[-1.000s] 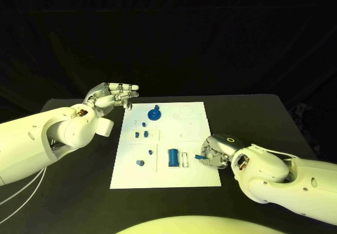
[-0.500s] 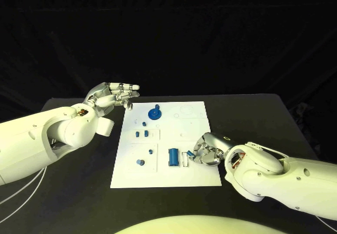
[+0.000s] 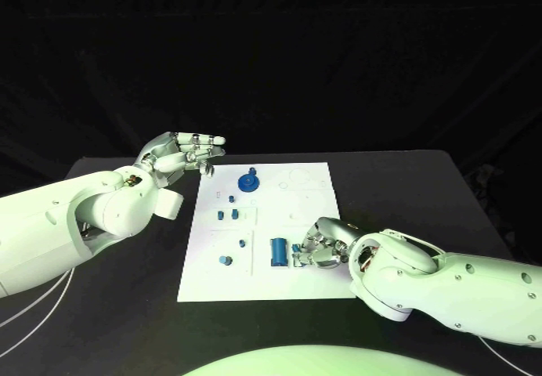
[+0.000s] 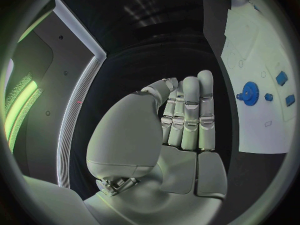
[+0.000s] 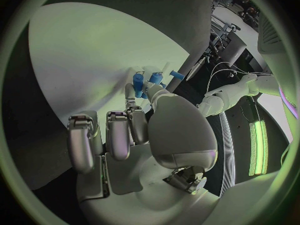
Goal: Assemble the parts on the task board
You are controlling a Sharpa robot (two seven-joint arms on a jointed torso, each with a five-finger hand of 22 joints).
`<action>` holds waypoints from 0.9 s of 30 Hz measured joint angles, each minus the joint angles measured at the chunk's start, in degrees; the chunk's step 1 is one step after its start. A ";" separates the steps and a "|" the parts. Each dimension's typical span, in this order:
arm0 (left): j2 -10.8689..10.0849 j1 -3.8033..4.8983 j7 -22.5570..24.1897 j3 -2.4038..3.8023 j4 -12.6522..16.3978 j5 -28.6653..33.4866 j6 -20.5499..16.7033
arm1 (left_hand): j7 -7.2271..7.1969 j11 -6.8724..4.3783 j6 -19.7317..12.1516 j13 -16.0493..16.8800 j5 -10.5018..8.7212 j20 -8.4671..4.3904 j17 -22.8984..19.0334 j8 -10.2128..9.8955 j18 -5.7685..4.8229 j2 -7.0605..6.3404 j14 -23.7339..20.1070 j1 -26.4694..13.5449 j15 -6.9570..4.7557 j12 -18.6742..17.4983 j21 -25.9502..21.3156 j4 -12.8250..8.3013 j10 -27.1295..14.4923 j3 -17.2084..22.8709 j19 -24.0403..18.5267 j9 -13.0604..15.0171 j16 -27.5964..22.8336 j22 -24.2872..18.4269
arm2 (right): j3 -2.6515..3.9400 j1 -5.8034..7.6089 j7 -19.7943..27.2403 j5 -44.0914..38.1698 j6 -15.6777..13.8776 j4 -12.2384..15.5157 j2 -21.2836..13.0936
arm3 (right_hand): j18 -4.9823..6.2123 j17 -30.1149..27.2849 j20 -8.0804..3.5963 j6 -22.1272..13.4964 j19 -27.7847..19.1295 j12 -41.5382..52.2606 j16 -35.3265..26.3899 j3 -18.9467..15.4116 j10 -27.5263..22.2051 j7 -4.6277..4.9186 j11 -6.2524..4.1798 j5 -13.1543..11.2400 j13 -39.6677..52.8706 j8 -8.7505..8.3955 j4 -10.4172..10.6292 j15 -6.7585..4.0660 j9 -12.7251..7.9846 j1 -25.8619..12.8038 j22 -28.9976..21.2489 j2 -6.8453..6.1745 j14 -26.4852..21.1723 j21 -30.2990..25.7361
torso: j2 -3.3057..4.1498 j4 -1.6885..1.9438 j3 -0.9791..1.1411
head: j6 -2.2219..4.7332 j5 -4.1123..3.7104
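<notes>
The white task board lies in the middle of the black table. On it are a blue gear, a blue cylinder and several small blue parts. My right hand is low over the board's right side, just right of the cylinder, and pinches a small blue part at its fingertips. The right wrist view shows that part between thumb and finger. My left hand is raised beyond the board's left far corner, fingers straight and side by side, holding nothing. The left wrist view shows the gear.
Two small round blue parts sit near the board's left edge. Black table lies bare on both sides of the board. My two white forearms reach in over the table's left and right front.
My right hand has moved left across the board with the small blue part, from the board's right edge to right beside the cylinder. The left hand has stayed still.
</notes>
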 measured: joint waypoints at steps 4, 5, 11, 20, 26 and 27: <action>0.00 0.00 -0.01 0.00 0.01 -0.33 0.73 | 0.00 0.11 0.00 0.00 0.00 0.00 -0.12 0.00 -0.01 0.00 0.00 0.00 0.00 0.00 0.00 -0.21 -0.12 0.21 0.00 0.00 -0.03 0.00 | 0.06 0.04 -0.21 0.42 0.00 -0.24 0.31 | -0.01 0.05 -0.41 0.01 0.01 0.29 0.00 0.06 -0.01 0.01 0.03 1.32 0.00 0.33 -0.05 0.00 0.71 -0.24 0.00 -0.23 0.00 0.00 | -0.01 -0.02 -0.02 | -0.02 0.03; 0.00 0.00 -0.01 0.00 0.01 -0.38 0.94 | 0.11 0.21 -0.11 0.00 0.00 0.00 -0.13 0.00 -0.01 0.00 -0.13 0.00 -0.12 0.00 0.00 -0.21 -0.22 0.21 0.00 -0.05 -0.03 0.00 | 0.07 0.05 -0.24 0.47 0.00 -0.25 0.36 | 0.00 0.05 -0.41 0.01 0.01 0.38 0.00 0.06 -0.01 0.01 0.03 1.32 0.00 0.34 -0.05 0.00 0.69 -0.31 0.00 -0.30 0.00 0.00 | -0.01 -0.05 -0.02 | -0.03 0.05; 0.01 0.00 -0.08 0.00 0.03 -0.59 2.61 | 0.40 0.49 -0.41 -0.01 0.00 0.22 -0.35 -0.26 -0.02 -0.07 -0.41 -0.57 0.06 0.00 -0.23 -0.21 -0.49 0.21 -0.22 -0.14 -0.27 -0.08 | 0.12 0.08 -0.32 0.58 -0.02 -0.25 0.65 | 0.00 0.04 -0.41 0.12 0.01 0.66 0.00 -0.42 -0.02 0.12 0.03 1.65 -0.01 0.52 0.43 -0.20 0.70 -1.03 -0.01 -0.40 0.21 0.00 | -0.01 -0.09 -0.02 | -0.03 0.02; 0.03 0.00 -0.46 0.00 0.00 -0.77 4.79 | 0.21 0.29 -0.61 -0.01 0.00 0.22 -0.42 -0.26 -0.03 -0.10 -0.60 -0.70 0.25 0.22 -0.34 -0.21 -0.71 0.21 -0.22 -0.19 -0.27 -0.15 | -0.01 -0.06 -0.29 0.76 0.20 -0.15 0.88 | 0.00 0.04 -0.41 1.41 0.01 1.18 0.00 -2.38 -0.02 -0.99 0.02 2.87 -0.01 0.54 2.28 -0.20 1.06 -3.62 -0.01 -1.37 0.21 0.00 | 0.00 -0.08 0.00 | -0.16 -0.05; 0.02 0.00 -0.62 0.00 -0.01 -0.81 5.41 | 0.21 0.29 -0.61 -0.02 0.00 0.21 -0.42 -0.26 -0.03 -0.09 -0.60 -0.70 0.26 0.22 -0.34 -0.21 -0.71 0.21 -0.22 -0.19 -0.27 -0.15 | -0.01 -0.06 -0.32 0.59 0.42 -0.15 0.78 | 0.00 0.04 -0.41 1.58 0.01 1.46 0.00 -2.56 -0.02 -1.17 0.02 2.87 -0.02 0.78 2.22 -0.20 1.13 -3.76 -0.01 -1.51 0.20 0.00 | -0.01 -0.08 0.01 | -0.21 -0.02; 0.01 0.00 -0.64 0.00 -0.02 -0.81 5.49 | 0.21 0.29 -0.61 -0.02 0.00 0.21 -0.43 -0.26 -0.02 -0.09 -0.60 -0.70 0.26 0.22 -0.34 -0.21 -0.71 0.21 -0.22 -0.19 -0.27 -0.15 | -0.01 -0.06 -0.32 0.52 0.45 -0.13 0.75 | -0.01 0.03 -0.41 1.58 0.01 1.46 0.00 -2.66 -0.02 -1.17 0.02 2.87 -0.01 0.78 2.31 -0.20 1.13 -3.76 -0.01 -1.51 0.20 0.00 | -0.01 -0.09 0.01 | -0.23 -0.02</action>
